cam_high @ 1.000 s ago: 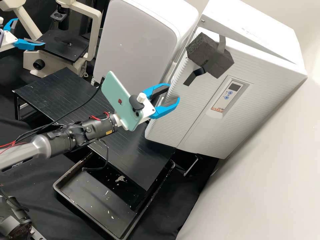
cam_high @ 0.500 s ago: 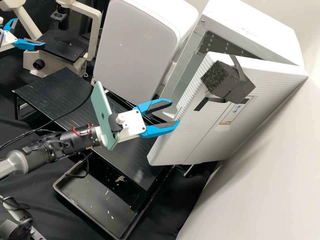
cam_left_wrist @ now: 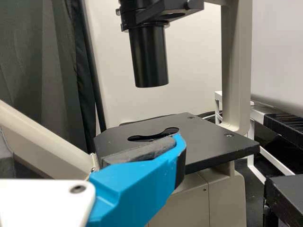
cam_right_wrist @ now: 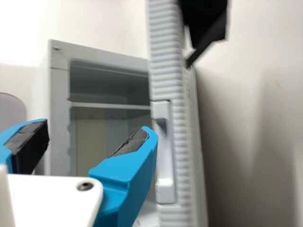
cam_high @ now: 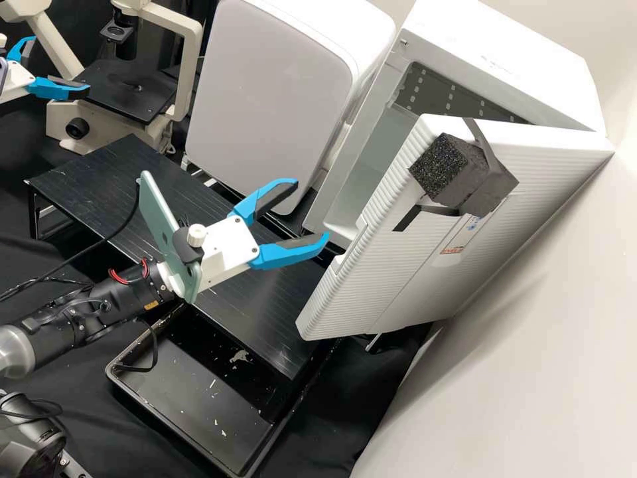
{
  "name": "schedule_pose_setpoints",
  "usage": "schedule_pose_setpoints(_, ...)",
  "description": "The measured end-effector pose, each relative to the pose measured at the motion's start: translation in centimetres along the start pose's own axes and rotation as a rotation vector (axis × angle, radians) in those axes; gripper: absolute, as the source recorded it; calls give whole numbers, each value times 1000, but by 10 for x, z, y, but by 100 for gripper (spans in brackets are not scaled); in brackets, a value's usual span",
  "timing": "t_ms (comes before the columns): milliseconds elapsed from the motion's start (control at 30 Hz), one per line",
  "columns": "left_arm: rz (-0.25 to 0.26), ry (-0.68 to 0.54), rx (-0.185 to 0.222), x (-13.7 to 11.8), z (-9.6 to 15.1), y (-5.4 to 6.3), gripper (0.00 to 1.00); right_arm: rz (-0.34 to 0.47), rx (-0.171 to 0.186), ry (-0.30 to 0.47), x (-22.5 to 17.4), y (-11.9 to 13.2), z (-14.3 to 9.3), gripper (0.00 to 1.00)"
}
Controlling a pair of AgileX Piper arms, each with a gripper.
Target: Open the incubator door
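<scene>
Wider open than a second ago, the ribbed white incubator door has swung toward five o'clock, while the right tool has drawn back toward nine. From left to right in the high view, the left tool sits at ten o'clock, spread and empty, by the flat black microscope stage; the right tool gapes wide around nothing, near the door, which stands at three with a grainy dark foam block strapped on. The right wrist view adds a long recessed handle and a thin shelf inside the smooth grey cavity.
</scene>
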Motion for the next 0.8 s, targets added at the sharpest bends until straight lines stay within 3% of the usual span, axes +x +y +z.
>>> schedule_pose_setpoints(167,0,0,0,0,0,0,100,-80,-45,-16,21,-27,5,100)
schedule_pose_setpoints(400,0,0,0,0,0,0,100,-151,-101,-143,54,-58,32,100)
schedule_pose_setpoints(567,0,0,0,0,0,0,100,-135,-95,-251,63,-58,53,100)
schedule_pose_setpoints(800,0,0,0,0,0,0,100,-84,-112,-348,62,-51,64,100)
